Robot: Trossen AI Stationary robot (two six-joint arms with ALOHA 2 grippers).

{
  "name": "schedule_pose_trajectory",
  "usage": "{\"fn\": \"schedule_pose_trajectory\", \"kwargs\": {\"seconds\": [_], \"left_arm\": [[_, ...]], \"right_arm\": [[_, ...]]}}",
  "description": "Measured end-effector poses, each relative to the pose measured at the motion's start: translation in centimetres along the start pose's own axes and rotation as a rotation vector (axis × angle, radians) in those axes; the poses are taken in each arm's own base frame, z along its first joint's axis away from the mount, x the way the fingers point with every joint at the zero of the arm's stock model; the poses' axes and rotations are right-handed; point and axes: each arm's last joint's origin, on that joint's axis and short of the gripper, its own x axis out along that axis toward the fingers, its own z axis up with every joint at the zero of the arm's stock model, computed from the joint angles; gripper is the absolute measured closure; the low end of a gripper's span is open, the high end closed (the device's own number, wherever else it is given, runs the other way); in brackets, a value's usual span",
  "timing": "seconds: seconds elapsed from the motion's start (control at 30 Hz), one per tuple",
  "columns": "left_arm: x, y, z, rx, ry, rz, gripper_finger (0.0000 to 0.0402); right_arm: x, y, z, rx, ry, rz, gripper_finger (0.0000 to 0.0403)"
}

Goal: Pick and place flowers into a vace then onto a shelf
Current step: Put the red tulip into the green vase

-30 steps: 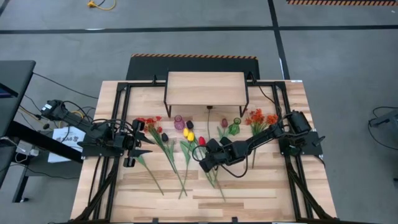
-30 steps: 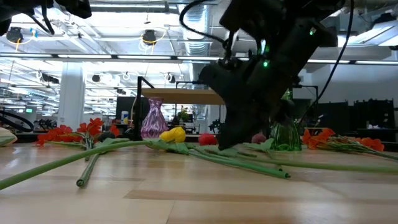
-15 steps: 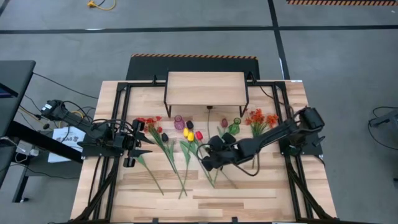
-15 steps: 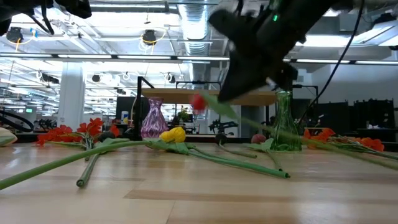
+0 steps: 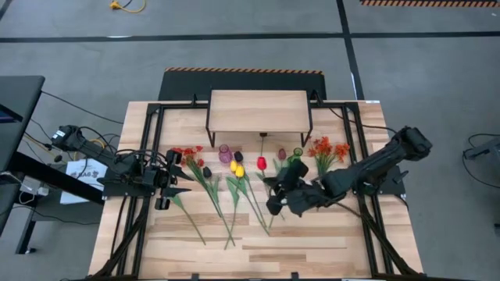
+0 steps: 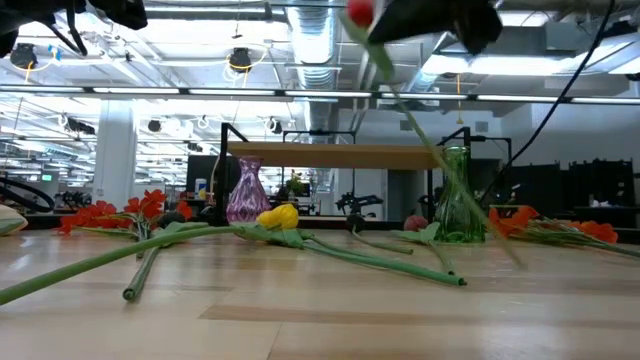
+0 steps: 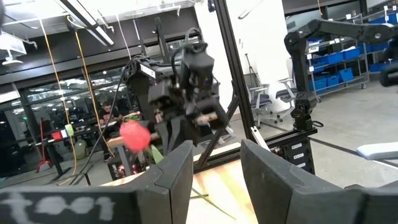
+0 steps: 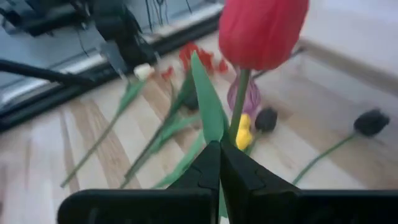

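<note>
Our right end effector is pinched tight on the red tulip, fingers clamped on the thin green stem just below its leaf. We judge it light and springy: in the low view the long stem sags toward the table. Gripping close to the head should steady it. The green vase stands at about one o'clock from the grip, the purple vase at ten. The shelf sits at twelve. Our left end effector waits, fingers spread, at nine o'clock.
</note>
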Motion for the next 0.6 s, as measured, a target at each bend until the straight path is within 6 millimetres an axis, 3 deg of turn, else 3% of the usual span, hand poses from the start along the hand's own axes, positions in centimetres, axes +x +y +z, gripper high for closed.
{"fn": "schedule_pose_trajectory", "kwargs": {"seconds": [0.27, 0.6], "left_arm": [[0.0, 0.0, 0.0, 0.000, 0.000, 0.000, 0.0276], [0.0, 0.0, 0.0, 0.001, 0.000, 0.001, 0.0276]], "right_arm": [[-3.1, -0.7, 2.1, -0.035, -0.101, 0.008, 0.0403], [-5.6, -2.2, 4.3, -0.073, -0.193, -0.019, 0.0403]]}}
